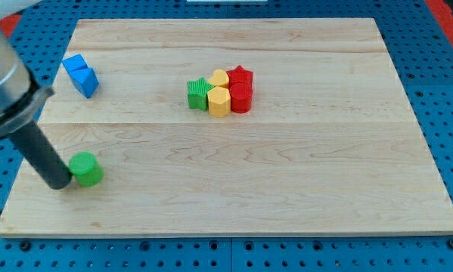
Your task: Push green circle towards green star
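We have no jaws, only a rod. My tip touches the green circle on its left, near the counter's bottom left. The green star sits well apart, up and right, touching yellow blocks beside red blocks. Blue blocks lie top left. Blue pegboard surrounds the counter.
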`<state>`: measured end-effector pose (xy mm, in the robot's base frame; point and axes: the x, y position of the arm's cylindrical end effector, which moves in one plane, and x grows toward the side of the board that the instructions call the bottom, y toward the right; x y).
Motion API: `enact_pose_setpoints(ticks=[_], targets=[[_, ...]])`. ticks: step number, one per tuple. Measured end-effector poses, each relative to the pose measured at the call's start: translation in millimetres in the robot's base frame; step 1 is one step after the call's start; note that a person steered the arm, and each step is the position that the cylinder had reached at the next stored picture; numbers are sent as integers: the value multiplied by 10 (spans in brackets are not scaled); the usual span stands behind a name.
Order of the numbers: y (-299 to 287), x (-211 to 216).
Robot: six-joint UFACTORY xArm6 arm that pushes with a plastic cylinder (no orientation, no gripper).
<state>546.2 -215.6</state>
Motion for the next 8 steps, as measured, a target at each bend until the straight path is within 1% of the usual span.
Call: enact_pose_setpoints(ticks=[2, 3, 6, 8], targets=[[628, -33], [791, -83], [906, -601], [906, -1058]])
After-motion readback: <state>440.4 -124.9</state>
